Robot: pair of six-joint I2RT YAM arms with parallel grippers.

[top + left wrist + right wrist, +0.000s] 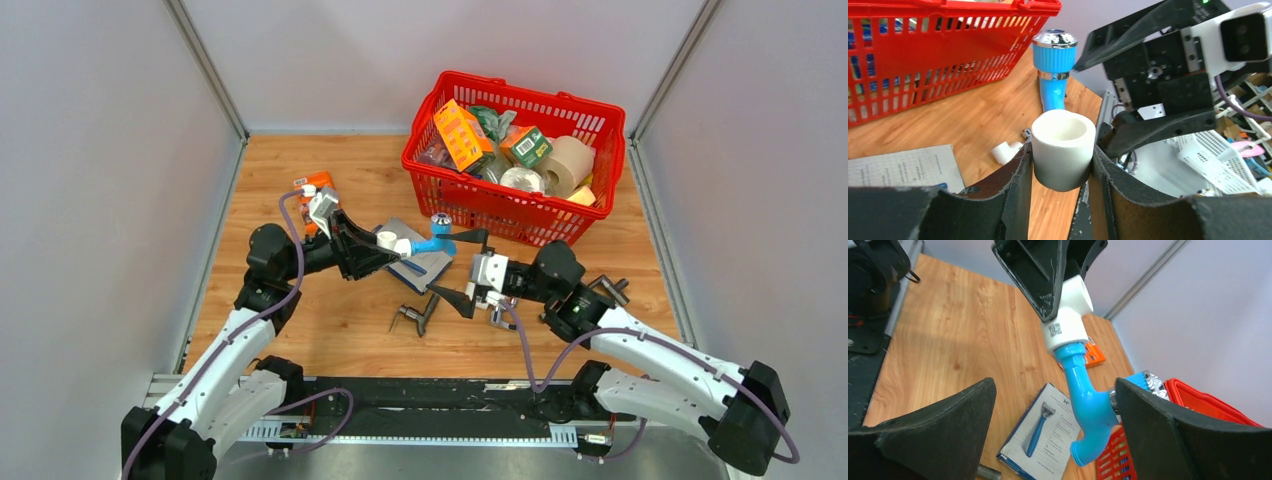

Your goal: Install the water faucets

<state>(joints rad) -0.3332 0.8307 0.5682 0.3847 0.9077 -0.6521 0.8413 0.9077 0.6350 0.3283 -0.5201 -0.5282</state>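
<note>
Mid-table, the light-blue water faucet point(1088, 400) hangs in the air, its stem seated in a white fitting point(1065, 327). The left gripper point(1062, 160) is clamped on that fitting. The right gripper point(458, 268) is spread wide, its jaws flanking the tap without touching. The joint looks made — how tight, no telling. A dark grey tap point(415, 315) lies unused nearer the arms. A razor booklet point(425, 266) lies below, and the red basket point(515, 215) crowds the far right.

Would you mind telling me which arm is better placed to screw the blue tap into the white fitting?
Right. The right gripper stands open with a finger on either side of the blue tap, while the left gripper is occupied clamping the white fitting.
</note>
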